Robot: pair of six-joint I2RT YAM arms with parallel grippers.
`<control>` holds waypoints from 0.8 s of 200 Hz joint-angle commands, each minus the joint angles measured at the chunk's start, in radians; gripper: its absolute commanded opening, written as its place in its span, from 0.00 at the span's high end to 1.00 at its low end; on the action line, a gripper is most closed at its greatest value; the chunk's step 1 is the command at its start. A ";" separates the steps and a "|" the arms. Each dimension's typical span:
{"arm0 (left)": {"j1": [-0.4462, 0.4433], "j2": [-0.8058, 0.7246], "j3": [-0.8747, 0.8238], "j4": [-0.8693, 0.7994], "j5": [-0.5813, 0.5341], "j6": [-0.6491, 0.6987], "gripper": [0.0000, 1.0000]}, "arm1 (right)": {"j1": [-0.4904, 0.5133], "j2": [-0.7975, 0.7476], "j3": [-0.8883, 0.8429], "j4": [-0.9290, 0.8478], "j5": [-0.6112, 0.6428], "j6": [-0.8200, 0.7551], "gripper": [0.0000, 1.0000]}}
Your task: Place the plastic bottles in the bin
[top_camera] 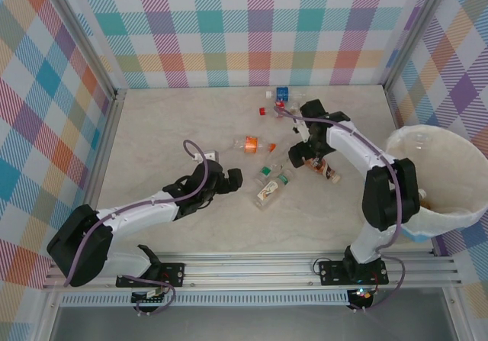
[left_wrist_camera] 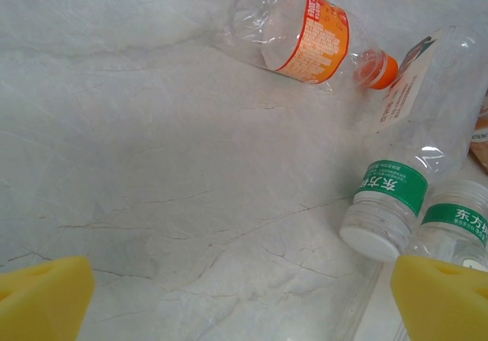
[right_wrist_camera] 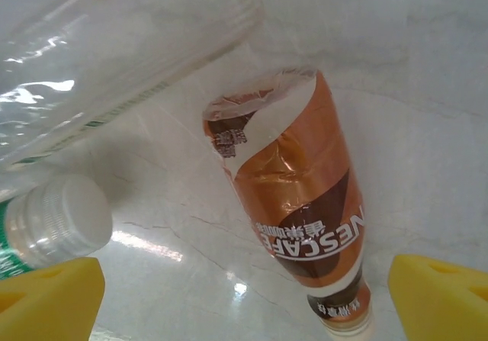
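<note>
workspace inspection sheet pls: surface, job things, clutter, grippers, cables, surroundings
surface: pale marbled table, no spills seen
job's things: plastic bottles lying loose mid-table, including an orange-label bottle, green-label bottles and a Nescafe bottle; more bottles at the far edge; bin at the right
clutter: nothing seen
grippers: left gripper open, empty, beside the green-label bottles; right gripper open above the Nescafe bottle
cables: purple cables running along both arms
surroundings: plaid walls, metal rail at the near edge
</note>
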 commanded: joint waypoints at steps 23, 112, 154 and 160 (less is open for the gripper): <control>0.018 -0.021 -0.022 0.019 -0.015 -0.021 0.00 | -0.055 0.076 -0.002 0.069 -0.039 0.021 0.06; 0.028 -0.014 -0.027 0.032 -0.015 -0.034 0.00 | -0.051 0.233 0.003 0.183 -0.023 0.039 0.23; 0.040 0.017 0.001 0.041 0.011 -0.025 0.00 | -0.045 0.129 -0.055 0.224 -0.034 0.041 0.39; 0.041 0.023 0.005 0.041 0.015 -0.024 0.00 | -0.045 0.110 -0.058 0.221 -0.036 0.047 0.39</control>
